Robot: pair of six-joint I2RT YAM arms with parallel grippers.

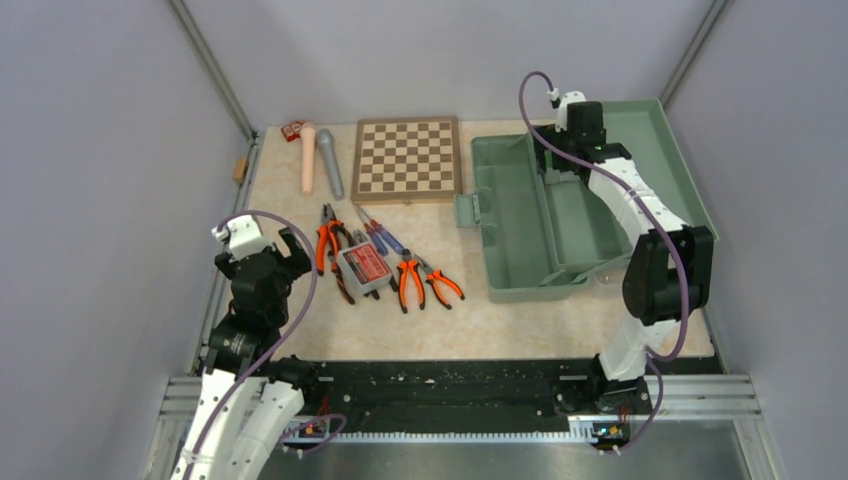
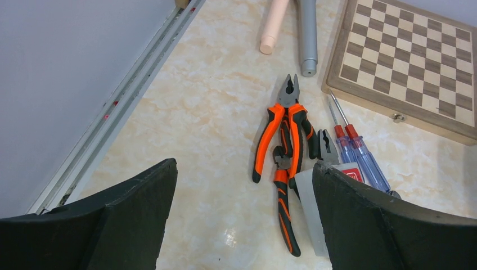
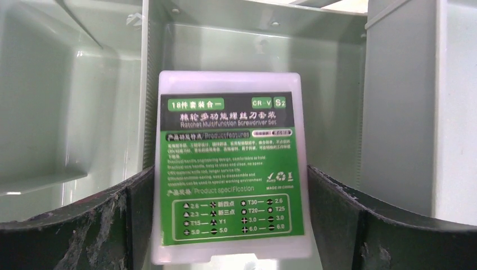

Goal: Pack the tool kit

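The sage-green toolbox (image 1: 520,240) lies open at the right, with its lid (image 1: 670,160) folded back. My right gripper (image 1: 580,120) is over the box's far end. In the right wrist view it (image 3: 229,170) is open around the green-labelled box (image 3: 230,140), upright above the toolbox interior (image 3: 73,112). My left gripper (image 1: 298,252) is open and empty, just left of the tools. Orange-handled pliers (image 2: 281,124), a second pair (image 2: 284,208), the screwdrivers (image 2: 360,154) and the red-labelled box (image 1: 365,268) lie on the table. Two more pliers (image 1: 420,282) lie to their right.
The brown chessboard (image 1: 407,158) lies at the back centre. A pink cylinder (image 1: 308,160) and a grey cylinder (image 1: 330,163) lie left of it. Small red items (image 1: 292,129) sit in the back left corner. A metal rail (image 2: 112,124) runs along the table's left edge.
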